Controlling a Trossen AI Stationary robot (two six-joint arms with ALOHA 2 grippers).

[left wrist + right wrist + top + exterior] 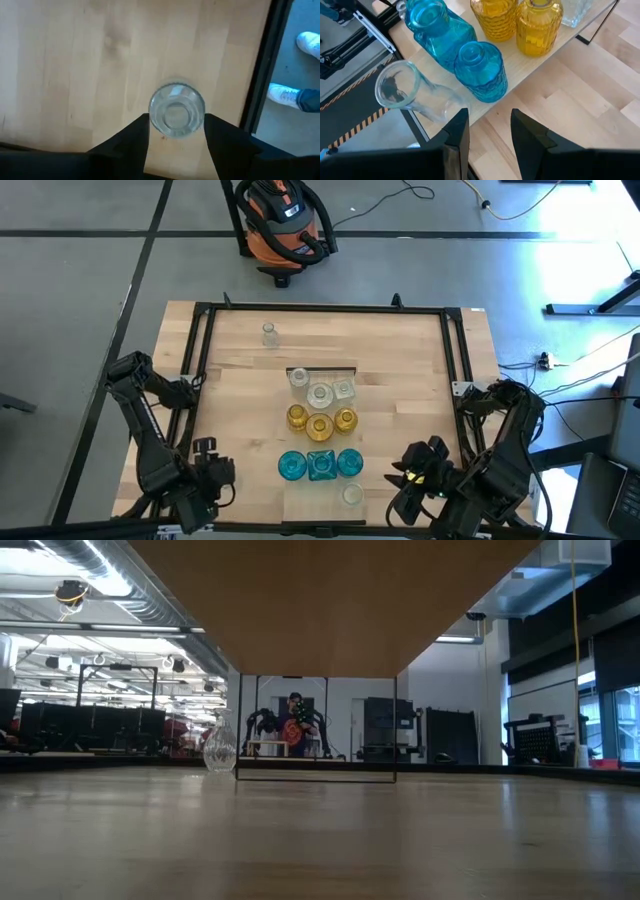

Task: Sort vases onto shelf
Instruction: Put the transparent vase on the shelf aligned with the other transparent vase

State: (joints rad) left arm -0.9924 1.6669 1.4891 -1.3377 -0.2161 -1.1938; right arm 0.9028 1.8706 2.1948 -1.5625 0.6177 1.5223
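The pale shelf [300,505] runs down the middle of the table. On it stand three clear vases [320,393] at the far end, three amber vases [319,426], three teal vases [321,465] and one clear vase [352,494] near the near end. Another clear vase [269,334] stands on the tabletop far left of the shelf. My left gripper [212,478] is at the table's near left and is part open above a round clear vase [177,110], which the high view hides. My right gripper [490,117] hangs open just right of the shelf's near end. My left gripper does not yet grip the round clear vase. The fingers [220,137] come from above, pointing down, and the vase stays upright with its mouth facing up. Whether its base rests on the table cannot be told.
A black frame rail [320,308] borders the table's far and side edges. A thin black bar [322,368] marks the shelf's far end. Bare tabletop lies on both sides of the shelf. A person's white shoes [282,94] show on the floor beyond the near edge.
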